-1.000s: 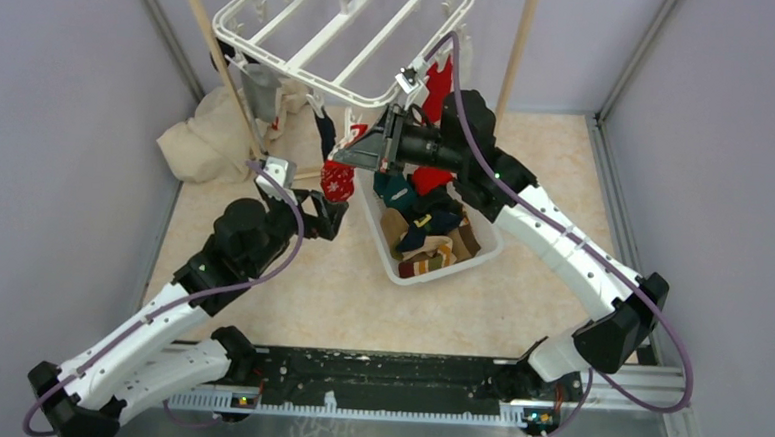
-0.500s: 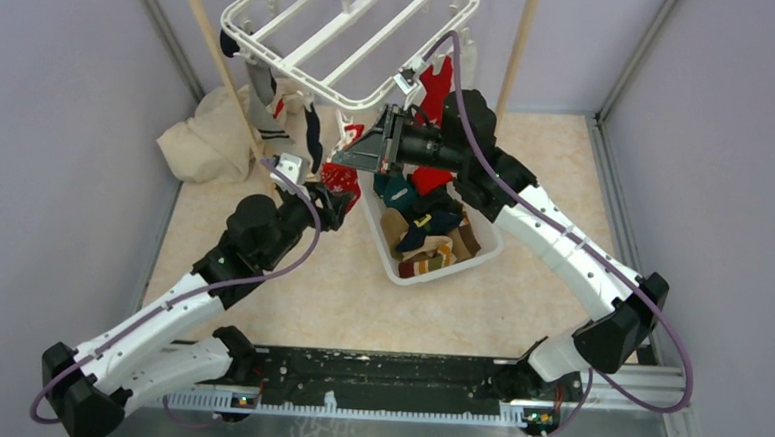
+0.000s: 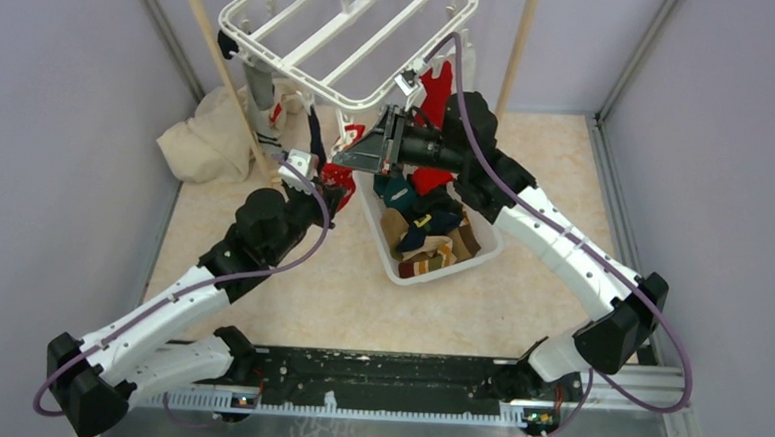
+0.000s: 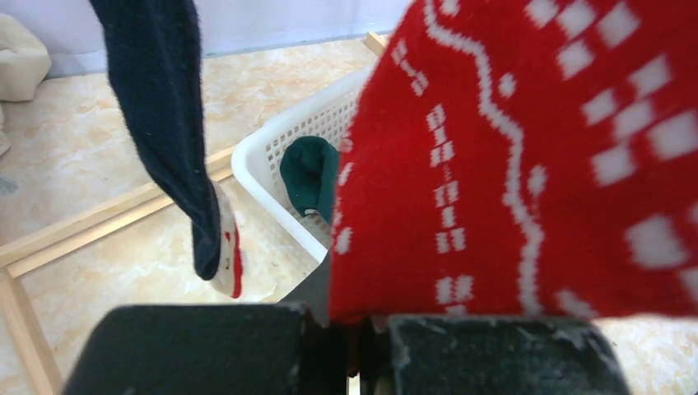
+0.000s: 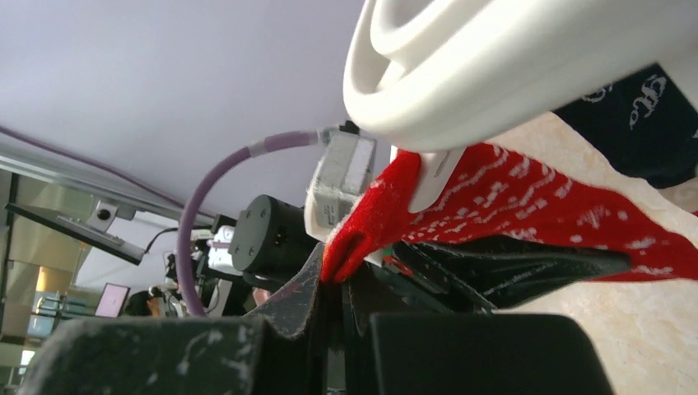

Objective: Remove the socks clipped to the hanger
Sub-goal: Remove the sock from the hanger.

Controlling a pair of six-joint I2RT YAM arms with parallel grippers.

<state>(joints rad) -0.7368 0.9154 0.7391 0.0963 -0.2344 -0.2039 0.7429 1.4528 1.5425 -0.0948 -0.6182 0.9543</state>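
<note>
Soft, even light falls from overhead; only a faint shadow lies just beside the white basket (image 3: pixel 375 228), and that view is sharp. Close to each wrist camera, the red patterned sock (image 4: pixel 527 148) and the hanger (image 5: pixel 527 66) blur.

lilac walls (image 3: pixel 60 81), beige marbled flr (image 3: pixel 359 297)

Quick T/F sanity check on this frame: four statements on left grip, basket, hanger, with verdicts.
1. The left gripper is shut on the red patterned sock. True.
2. The white basket is empty. False: several socks lie piled in it.
3. A dark navy sock hangs beside the red one. True.
4. The hanger lies flat on the floor. False: it is raised, with socks dangling under it.
</note>
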